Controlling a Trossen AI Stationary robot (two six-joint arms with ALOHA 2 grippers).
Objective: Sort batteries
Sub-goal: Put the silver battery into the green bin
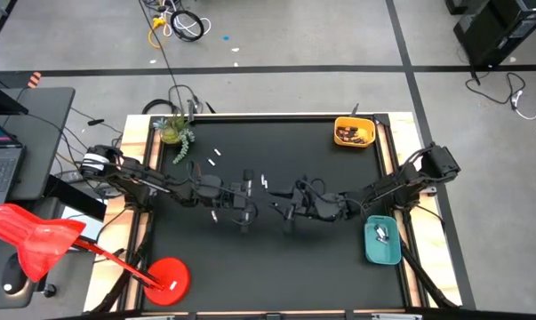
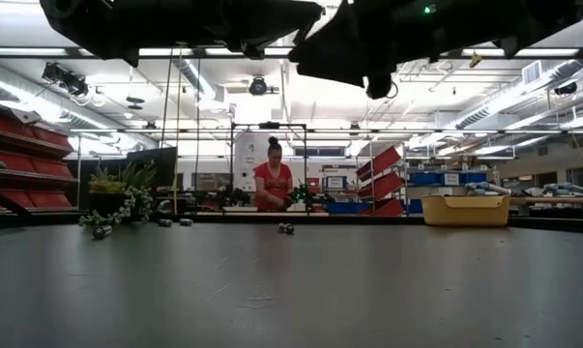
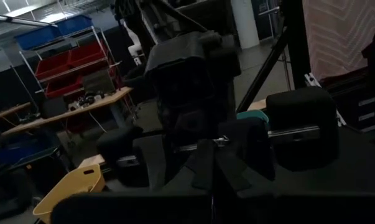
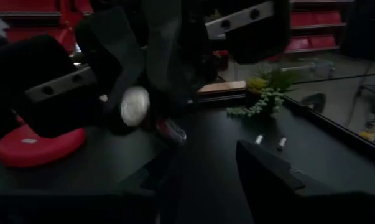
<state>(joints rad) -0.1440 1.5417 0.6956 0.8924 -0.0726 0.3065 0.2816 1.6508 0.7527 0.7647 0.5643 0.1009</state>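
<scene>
Batteries partly sorted. Yellow tray (image 1: 354,132) at the far right corner of the table (image 1: 276,267) holds dark and reddish pieces; teal tray (image 1: 381,241) at the right edge holds a few silvery ones. Several batteries (image 1: 216,157) lie loose on the table near the plant (image 1: 173,130), with two more (image 1: 264,182) near the middle, just beyond the arms. Both arms meet mid-table, claws facing each other. Left claw (image 1: 246,216) is closed, a battery held in its fingertips. Right claw (image 1: 288,213): fingers look parted in its wrist view; whether it grips anything I cannot tell. A silvery disc (image 4: 135,106) and a reddish battery (image 4: 172,129) show close to the opposite arm there. Judgement: sorting is mid-way, loose batteries on the far left remain. Red lamp (image 1: 45,244) stands on the table's left.
</scene>
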